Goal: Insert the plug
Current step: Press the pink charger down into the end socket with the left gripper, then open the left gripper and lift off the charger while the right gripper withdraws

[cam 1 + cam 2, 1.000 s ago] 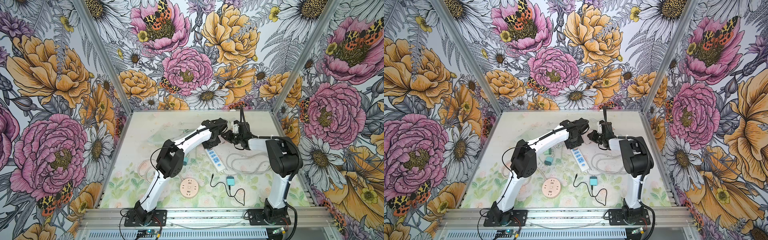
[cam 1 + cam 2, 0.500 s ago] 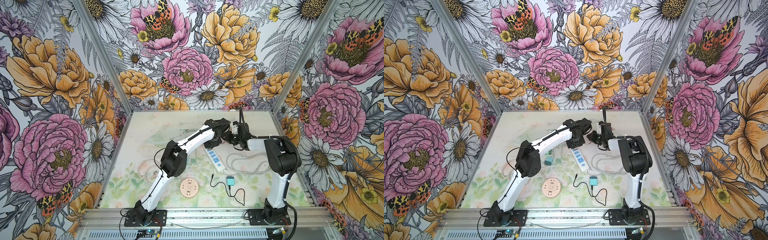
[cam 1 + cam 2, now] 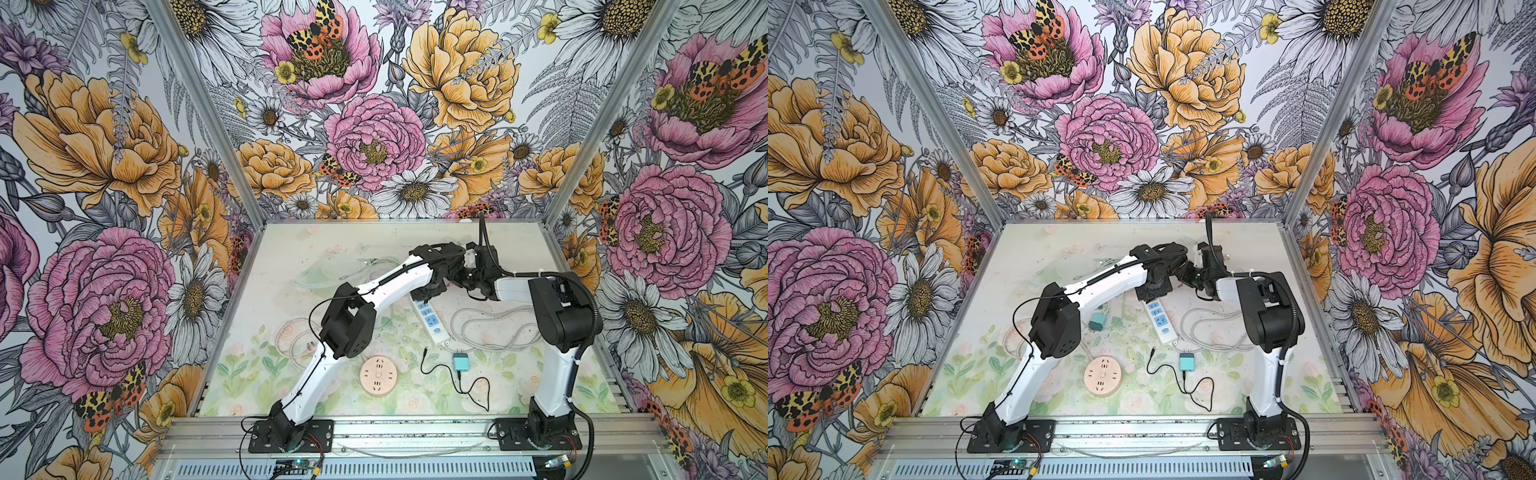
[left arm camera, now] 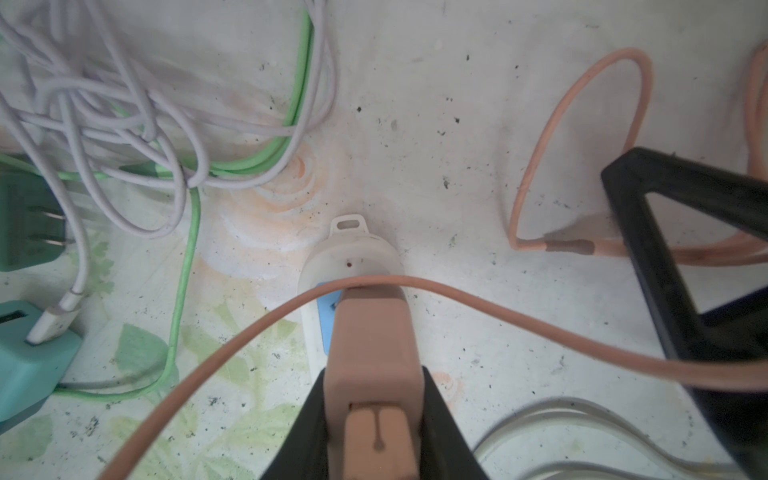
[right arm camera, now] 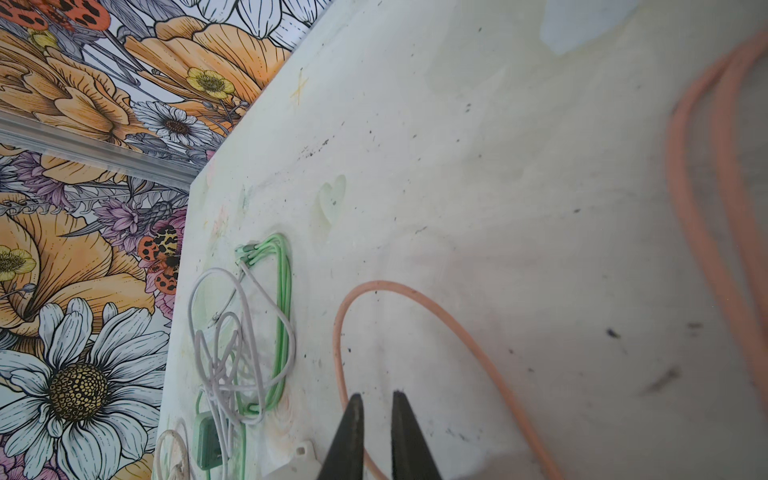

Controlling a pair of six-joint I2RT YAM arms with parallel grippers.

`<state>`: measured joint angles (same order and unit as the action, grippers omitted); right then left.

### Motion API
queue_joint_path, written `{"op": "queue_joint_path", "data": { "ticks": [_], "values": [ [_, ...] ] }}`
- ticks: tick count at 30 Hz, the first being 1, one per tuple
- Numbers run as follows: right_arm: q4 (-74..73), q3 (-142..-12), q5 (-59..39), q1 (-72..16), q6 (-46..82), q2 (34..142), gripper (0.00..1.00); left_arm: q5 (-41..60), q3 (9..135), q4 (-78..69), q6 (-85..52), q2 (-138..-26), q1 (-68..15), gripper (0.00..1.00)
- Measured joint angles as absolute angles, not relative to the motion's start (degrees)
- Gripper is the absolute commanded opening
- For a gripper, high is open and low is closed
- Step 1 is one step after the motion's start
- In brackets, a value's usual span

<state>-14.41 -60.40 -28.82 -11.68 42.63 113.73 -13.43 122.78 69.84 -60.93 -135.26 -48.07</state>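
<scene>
My left gripper (image 4: 374,395) is shut on a tan plug (image 4: 372,345), its black fingers (image 4: 309,415) pressing both sides. The plug stands over the first blue socket at the end of the white power strip (image 4: 353,253); its prongs are hidden. Its peach cord (image 4: 540,332) loops across the strip. In both top views the strip (image 3: 430,320) (image 3: 1160,320) lies mid-table, with the left gripper (image 3: 436,286) on its far end. My right gripper (image 5: 377,397) hovers beside it (image 3: 461,278), fingers slightly apart with nothing between them; the cord passes beneath.
A round peach socket (image 3: 378,374) and a teal charger with a black lead (image 3: 460,360) lie near the front. A grey cord coil (image 3: 490,328) sits right of the strip. Tangled white and green cables (image 4: 166,137), a dark green adapter (image 4: 25,216) and a teal adapter (image 4: 29,365) lie nearby.
The left arm has shifted a little to the right and slightly to the front over the strip's far end, still holding the plug. The right arm has hardly moved.
</scene>
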Motion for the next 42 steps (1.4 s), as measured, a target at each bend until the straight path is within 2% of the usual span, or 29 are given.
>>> {"op": "queue_joint_path", "data": {
  "ticks": [8, 14, 23, 28, 35, 42],
  "values": [
    [-14.39, -60.42, -28.80, -11.84, 42.63, 113.75, 0.16, -4.78, 120.64, 66.98, -57.56, -134.61, -44.71, 0.00],
    [-14.37, -60.49, -28.82, -12.10, 42.63, 114.41, 0.16, -3.14, 121.25, 67.26, -55.92, -135.39, -44.60, 0.00],
    [-11.66, -64.34, -28.82, -12.43, 42.61, 114.58, 0.16, -2.85, 123.57, 68.58, -54.50, -135.11, -43.81, 0.21],
    [-9.65, -68.14, -28.82, -13.39, 42.63, 114.58, 0.16, -1.37, 123.98, 68.38, -51.51, -135.28, -42.70, 0.38],
    [-6.66, -78.43, -29.15, -13.52, 42.70, 118.61, 0.16, -0.54, 125.12, 67.94, -45.89, -136.86, -42.19, 0.39],
    [-2.31, -79.57, -28.32, -11.81, 42.59, 119.50, 0.16, -0.34, 129.12, 68.77, -42.52, -139.15, -41.98, 0.39]
  ]
}}
